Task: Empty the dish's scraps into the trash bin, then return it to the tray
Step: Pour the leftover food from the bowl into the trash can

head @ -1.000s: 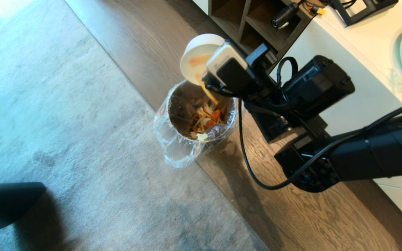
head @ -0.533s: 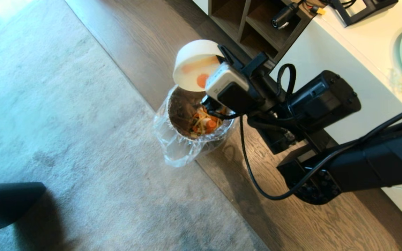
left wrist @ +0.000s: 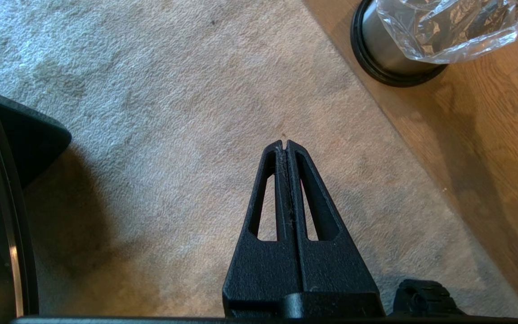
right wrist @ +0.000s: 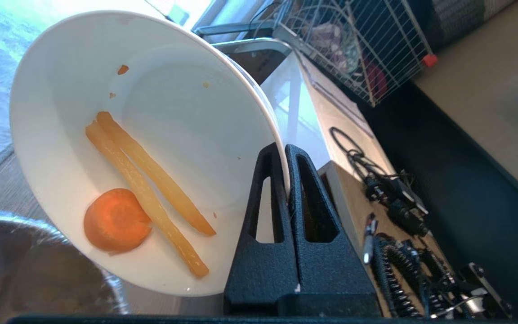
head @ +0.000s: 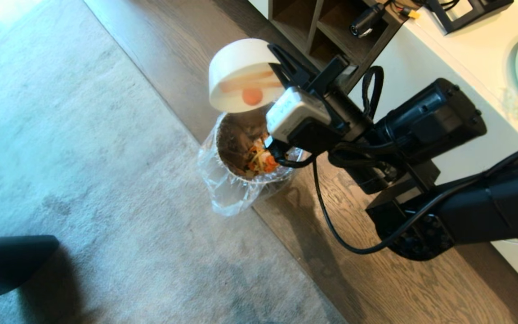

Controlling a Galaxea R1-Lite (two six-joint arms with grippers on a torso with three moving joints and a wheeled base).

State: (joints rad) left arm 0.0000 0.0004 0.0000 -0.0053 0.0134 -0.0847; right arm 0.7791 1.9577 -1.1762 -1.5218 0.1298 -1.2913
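Right claw [right wrist: 283, 150]: clenched on dish [head: 241, 74] rim, above trash bin [head: 252, 150].
Change: dish raised, tilted back.
Scraps [right wrist: 142, 198]: two strips, one slice stuck inside.
Emptying: incomplete.
Left claw [left wrist: 285, 146]: clenched, empty.

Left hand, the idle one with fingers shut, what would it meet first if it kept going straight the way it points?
Most likely the pale grey carpet. The left hand points at bare carpet, and the dark round trash bin stands off to one side of that line; depth is unclear.
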